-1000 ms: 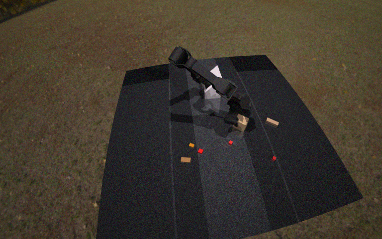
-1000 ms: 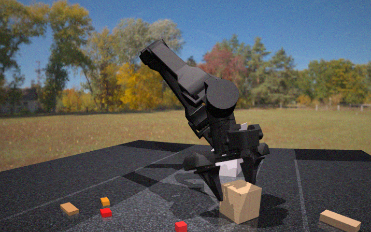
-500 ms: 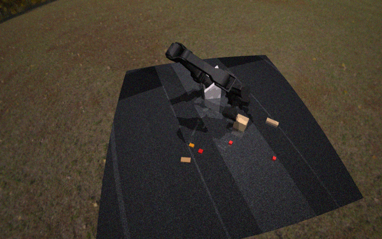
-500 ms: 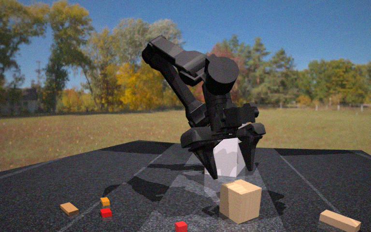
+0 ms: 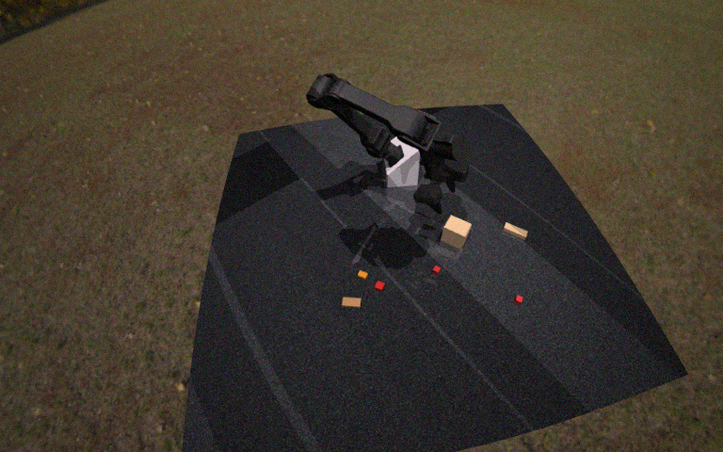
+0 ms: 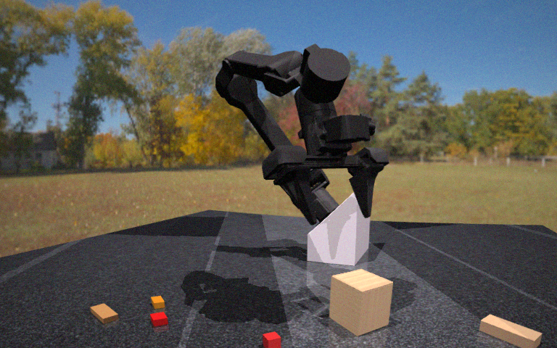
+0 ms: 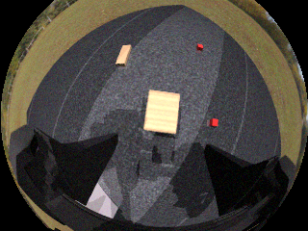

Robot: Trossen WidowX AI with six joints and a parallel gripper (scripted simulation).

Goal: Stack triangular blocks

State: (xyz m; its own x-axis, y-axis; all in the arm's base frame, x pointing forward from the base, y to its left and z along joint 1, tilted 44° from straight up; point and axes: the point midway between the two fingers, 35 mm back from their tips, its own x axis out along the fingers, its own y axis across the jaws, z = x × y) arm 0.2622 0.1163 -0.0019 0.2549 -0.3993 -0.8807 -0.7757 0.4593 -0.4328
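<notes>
Square block (image 6: 360,300) of pale wood sits on the dark table (image 6: 82,278), the two wedges already joined; from my exterior view its top looks level and nothing touches it. In the wrist view I see it (image 7: 162,111) below and ahead of the fingers, well apart from them.

My arm (image 6: 254,106) is folded back, elbow high, forearm coming down to the wrist, and the gripper (image 6: 334,205) hangs above the table with its fingers spread wide and nothing between them. One fingertip (image 6: 363,201) shows in front of the white pedestal (image 6: 339,240) at the arm's base; whether it touches that pedestal I cannot tell. The other finger is dark against the arm behind it and hard to separate. From the top view the gripper (image 5: 434,194) sits between the pedestal and the block, clear of the block.

Around the block: a flat wooden slab (image 6: 509,330) lies near its right in the exterior view, apart from it. A red cube (image 6: 271,339) lies near the front. Further left are another red cube (image 6: 158,318), a small orange cube (image 6: 157,301) just behind it, and a flat orange piece (image 6: 104,312) beside them. One more red cube (image 5: 519,299) lies alone, well apart, in the top view. None of these lies between the gripper and the block.
</notes>
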